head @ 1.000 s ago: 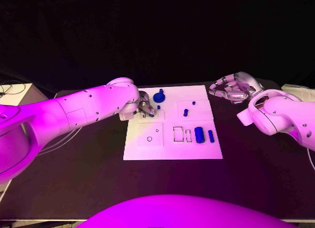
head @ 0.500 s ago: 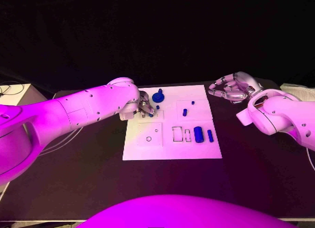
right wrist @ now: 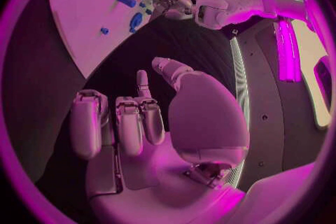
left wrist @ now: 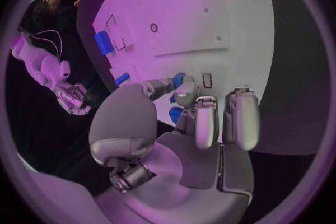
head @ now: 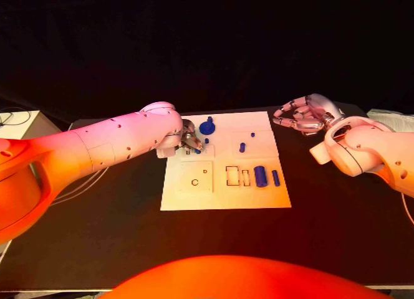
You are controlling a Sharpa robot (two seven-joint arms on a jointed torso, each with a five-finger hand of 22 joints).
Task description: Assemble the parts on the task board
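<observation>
The white task board [head: 223, 187] lies mid-table. My left hand [head: 191, 140] hovers low over its far left corner and pinches a small blue part [left wrist: 178, 80] between thumb and a fingertip. Just behind that hand stands a blue knob [head: 208, 128]. Two small blue pegs [head: 242, 147] sit further right on the board. A thick blue cylinder [head: 260, 176] and a thin blue bar [head: 276, 177] lie near the rectangular slots [head: 233, 175]. My right hand [head: 304, 116] hangs off the board's far right corner, fingers curled and empty, as the right wrist view [right wrist: 133, 123] confirms.
A round hole [head: 195, 182] marks the board's near left square. A pale box [head: 18, 124] stands at the table's left edge. Bare black tabletop [head: 207, 237] stretches in front of the board.
</observation>
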